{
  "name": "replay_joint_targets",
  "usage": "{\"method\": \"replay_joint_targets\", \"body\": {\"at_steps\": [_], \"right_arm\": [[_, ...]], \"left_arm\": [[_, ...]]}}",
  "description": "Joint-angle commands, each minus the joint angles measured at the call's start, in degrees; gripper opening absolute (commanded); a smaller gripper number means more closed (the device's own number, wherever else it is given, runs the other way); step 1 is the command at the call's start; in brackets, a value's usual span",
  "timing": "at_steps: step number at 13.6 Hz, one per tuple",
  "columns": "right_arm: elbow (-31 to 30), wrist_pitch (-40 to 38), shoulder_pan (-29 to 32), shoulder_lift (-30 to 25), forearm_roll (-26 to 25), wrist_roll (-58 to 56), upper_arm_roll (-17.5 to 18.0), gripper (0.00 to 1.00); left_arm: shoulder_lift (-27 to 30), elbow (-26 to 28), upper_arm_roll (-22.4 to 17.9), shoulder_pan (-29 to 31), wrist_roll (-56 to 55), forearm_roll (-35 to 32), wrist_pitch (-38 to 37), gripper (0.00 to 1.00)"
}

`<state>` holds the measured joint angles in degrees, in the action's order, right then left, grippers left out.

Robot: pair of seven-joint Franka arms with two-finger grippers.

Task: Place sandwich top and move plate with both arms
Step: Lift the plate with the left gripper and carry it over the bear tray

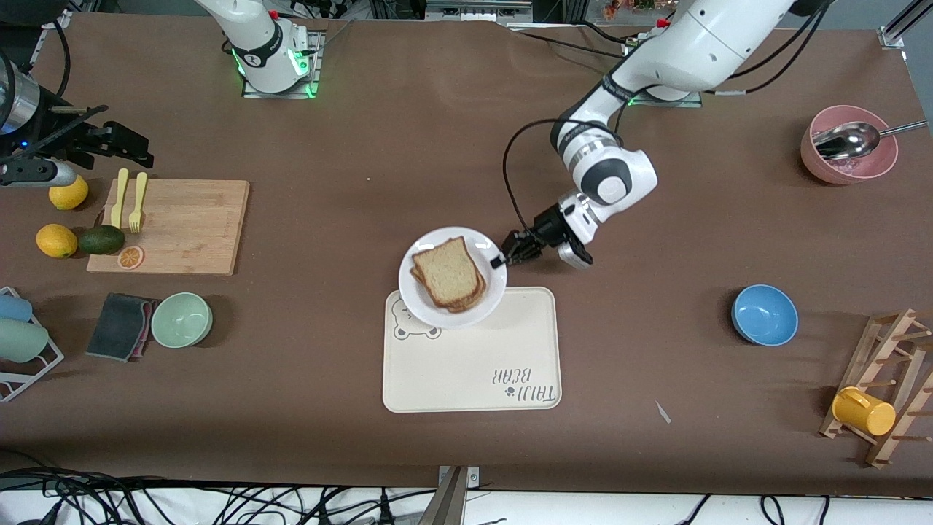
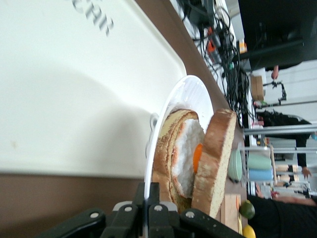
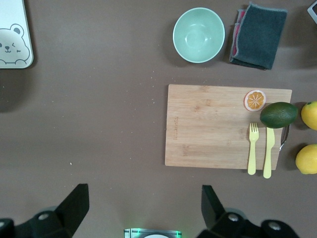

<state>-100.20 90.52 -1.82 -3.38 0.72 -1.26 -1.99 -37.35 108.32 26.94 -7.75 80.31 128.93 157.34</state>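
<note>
My left tool (image 1: 501, 260) is clamped on the plate (image 1: 431, 309) rim, over the tray's (image 1: 474, 379) corner; bread top (image 1: 446, 271) sits on it. My right tool (image 3: 143, 210), wide open and empty, waits over the worktop (image 1: 364, 146) near the cutting board (image 1: 182, 226), well apart.

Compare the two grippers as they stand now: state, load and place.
The left gripper is shut on the rim of the plate, while the right gripper is open and holds nothing. The left gripper is at the plate, which overlaps the bear tray and carries the sandwich top; the right gripper waits over bare table beside the cutting board, toward the right arm's end. Both are black with two fingers.
</note>
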Motion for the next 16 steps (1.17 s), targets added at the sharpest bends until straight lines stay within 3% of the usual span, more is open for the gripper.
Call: {"method": "replay_joint_targets", "body": {"at_steps": [1, 7, 12, 16], "right_arm": [[1.2, -1.2, -0.2, 0.2, -0.3, -0.4, -0.1, 1.0], [1.2, -1.2, -0.2, 0.2, -0.3, -0.4, 0.0, 1.0], [1.2, -1.4, -0.2, 0.2, -0.3, -0.4, 0.0, 1.0], [1.2, -1.3, -0.2, 0.2, -0.3, -0.4, 0.0, 1.0]], "left_arm": [[-5.9, -9.0, -1.5, -0.2, 0.0, 1.9, 1.5, 0.0], [-13.9, -20.4, -6.3, -2.3, -1.0, 1.3, 1.5, 0.0], [-15.2, -21.0, -7.8, -3.3, -0.9, 1.2, 1.5, 0.0], [-15.5, -21.0, -8.5, -3.3, -0.6, 1.2, 1.5, 0.24]]}}
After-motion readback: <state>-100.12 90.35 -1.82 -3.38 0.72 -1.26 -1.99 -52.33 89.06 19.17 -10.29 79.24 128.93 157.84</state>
